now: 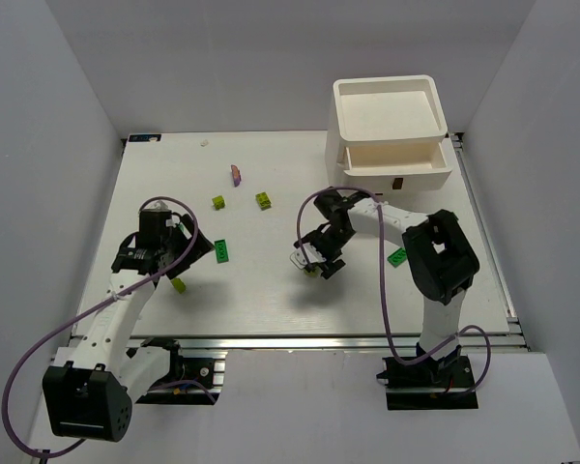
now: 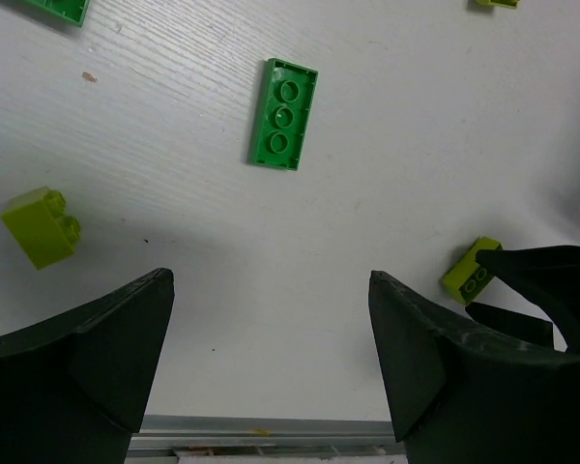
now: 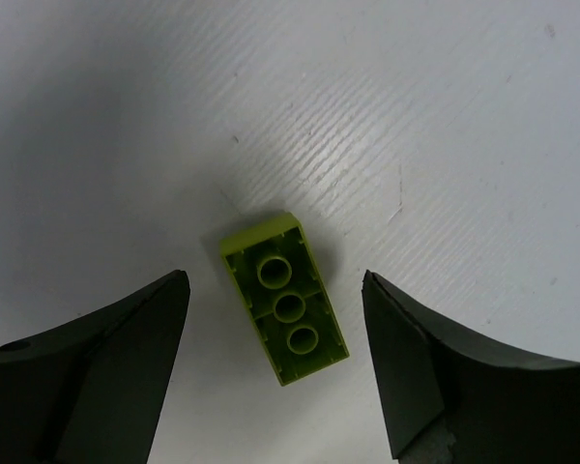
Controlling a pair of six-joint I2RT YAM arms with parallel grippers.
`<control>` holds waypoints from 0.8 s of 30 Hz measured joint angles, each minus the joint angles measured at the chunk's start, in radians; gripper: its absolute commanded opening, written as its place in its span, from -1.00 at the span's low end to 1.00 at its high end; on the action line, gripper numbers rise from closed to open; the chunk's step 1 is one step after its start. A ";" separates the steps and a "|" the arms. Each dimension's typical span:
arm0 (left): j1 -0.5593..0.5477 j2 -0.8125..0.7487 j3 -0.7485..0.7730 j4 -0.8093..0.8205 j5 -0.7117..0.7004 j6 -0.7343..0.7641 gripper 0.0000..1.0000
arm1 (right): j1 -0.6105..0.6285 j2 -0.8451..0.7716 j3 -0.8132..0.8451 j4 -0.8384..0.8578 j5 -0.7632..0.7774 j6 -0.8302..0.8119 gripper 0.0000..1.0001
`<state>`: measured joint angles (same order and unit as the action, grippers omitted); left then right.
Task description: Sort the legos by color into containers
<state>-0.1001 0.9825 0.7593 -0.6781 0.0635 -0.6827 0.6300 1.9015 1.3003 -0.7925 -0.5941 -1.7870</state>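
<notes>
White tabletop (image 1: 271, 309) shows in every view. Between the widely spread fingers of the right gripper (image 3: 273, 290) lies a yellow-green lego (image 3: 285, 300). It is oblong, has three round rings in a row on its upturned face, and touches neither finger. The left gripper (image 2: 271, 280) also has its fingers spread, over bare table. A bright green lego (image 2: 284, 114) with three matching rings lies beyond its fingertips, and a studded lime lego (image 2: 41, 227) sits outside one finger.

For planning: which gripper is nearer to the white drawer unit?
Right. The right gripper is in front of the white drawer unit, slightly left; the left gripper is farther left.
</notes>
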 measured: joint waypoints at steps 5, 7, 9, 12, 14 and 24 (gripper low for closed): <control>0.001 0.000 -0.016 -0.002 -0.004 -0.017 0.81 | 0.001 0.038 0.011 0.004 0.046 -0.027 0.32; 0.002 0.000 -0.024 -0.002 -0.004 -0.023 0.81 | 0.002 0.039 0.016 0.007 0.060 -0.039 0.22; 0.007 0.000 -0.031 -0.003 -0.005 -0.030 0.81 | 0.002 0.045 0.021 0.006 0.069 -0.052 -0.07; 0.008 0.000 -0.035 -0.006 -0.012 -0.038 0.81 | 0.002 0.058 0.044 -0.010 0.076 -0.059 -0.49; 0.010 0.000 -0.035 -0.008 -0.020 -0.043 0.81 | 0.002 0.062 0.063 -0.024 0.076 -0.053 -0.71; 0.012 0.000 -0.040 -0.045 -0.106 -0.084 0.82 | -0.008 -0.006 0.280 -0.158 -0.127 0.296 -1.00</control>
<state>-0.0879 0.9829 0.7189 -0.7227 -0.0425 -0.7666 0.6216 1.8954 1.5799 -0.9504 -0.7208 -1.4914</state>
